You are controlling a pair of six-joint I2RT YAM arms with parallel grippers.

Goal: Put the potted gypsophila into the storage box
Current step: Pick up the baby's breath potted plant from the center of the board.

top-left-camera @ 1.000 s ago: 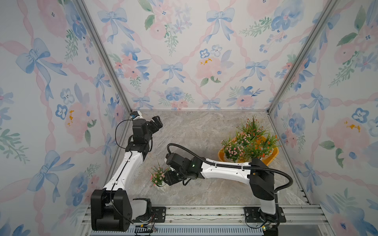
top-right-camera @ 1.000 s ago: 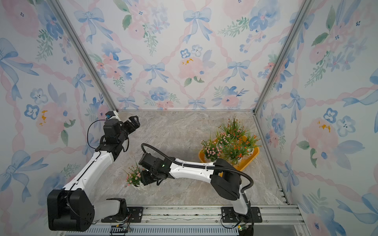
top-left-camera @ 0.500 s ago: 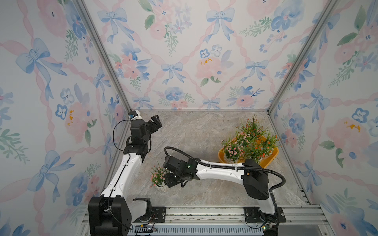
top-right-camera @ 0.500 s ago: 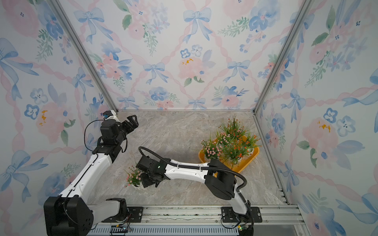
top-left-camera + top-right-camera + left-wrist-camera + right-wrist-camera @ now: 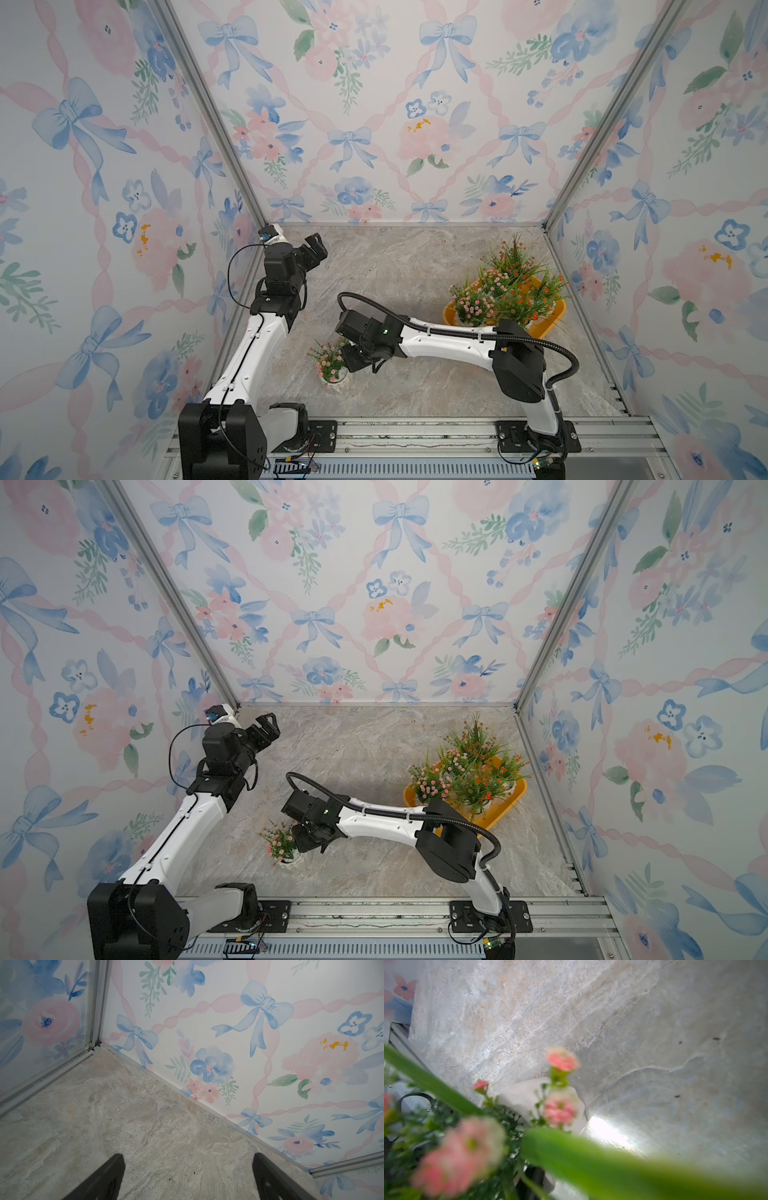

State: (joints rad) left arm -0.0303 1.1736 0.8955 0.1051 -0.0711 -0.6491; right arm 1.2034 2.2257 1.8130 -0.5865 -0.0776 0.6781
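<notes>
Marble-patterned table [image 5: 415,266] fills the lower middle of both top views, with flowered walls [image 5: 374,124] around it. At the right of the frame the yellow storage box [image 5: 556,316] stands near the right wall, and several other pots [image 5: 509,286] with pink and orange-red blooms stand crowded inside it. One pink potted gypsophila [image 5: 330,365] stands alone and upright on the table at the lower centre-left, well apart from the box. The right gripper [image 5: 348,365] is just beside it. Leaves and blurred blooms hide its fingertips in every view, so I cannot tell how wide it is or if it holds the pot. The left gripper [image 5: 314,249] hangs at the upper left of the table, its fingers [image 5: 111,1174] spread wide, only table showing between them.
</notes>
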